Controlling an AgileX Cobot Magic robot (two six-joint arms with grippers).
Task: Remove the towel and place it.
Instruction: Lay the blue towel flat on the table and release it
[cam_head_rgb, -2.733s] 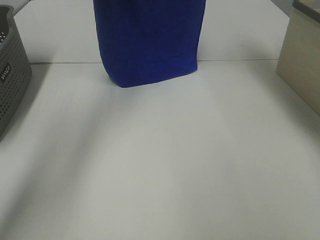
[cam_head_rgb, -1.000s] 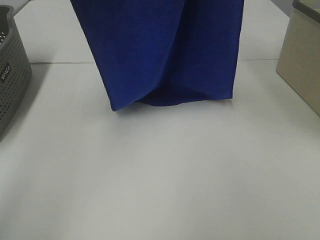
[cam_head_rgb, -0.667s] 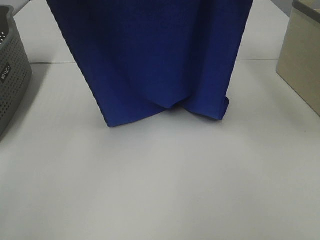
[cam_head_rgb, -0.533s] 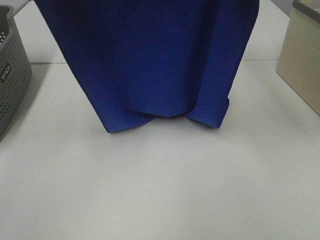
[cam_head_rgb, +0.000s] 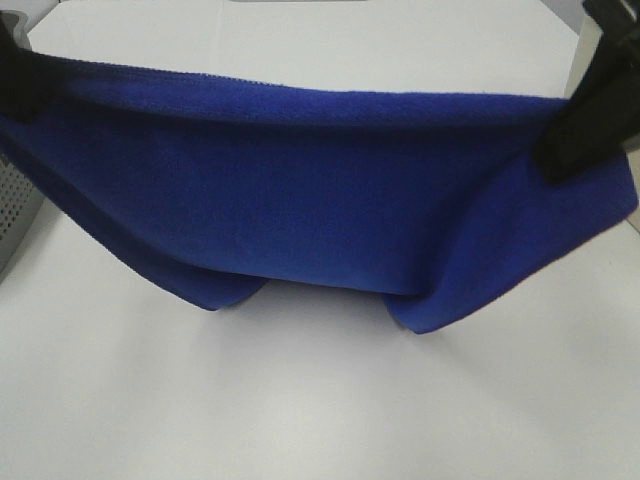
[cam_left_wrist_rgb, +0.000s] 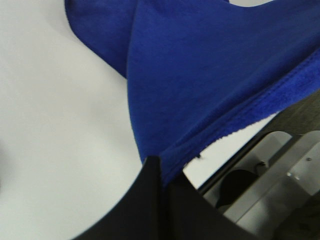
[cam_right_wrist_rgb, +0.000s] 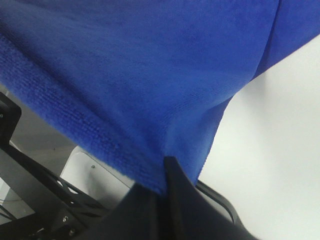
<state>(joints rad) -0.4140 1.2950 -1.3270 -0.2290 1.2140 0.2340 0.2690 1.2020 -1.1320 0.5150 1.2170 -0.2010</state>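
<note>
Since nearly three seconds earlier the towel (cam_head_rgb: 320, 200) had swung from hanging long and narrow at the far side to stretching wide across the high view, its top edge pulled nearly level from side to side. The left gripper (cam_left_wrist_rgb: 160, 172) was clenched on one upper corner and the right gripper (cam_right_wrist_rgb: 166, 172) pinched the other, each pair of black fingers closed with blue pile bunched between them. The cloth sagged in the middle above the white table (cam_head_rgb: 300, 410); its two lower folds hung low, possibly brushing the surface, though the angle left that unclear. The grey basket (cam_head_rgb: 12, 225) at the left showed only a sliver of perforated wall, and the small label seen on it before was now behind the cloth, so its writing could not be read. Both arms were cut off by the frame edges.
</note>
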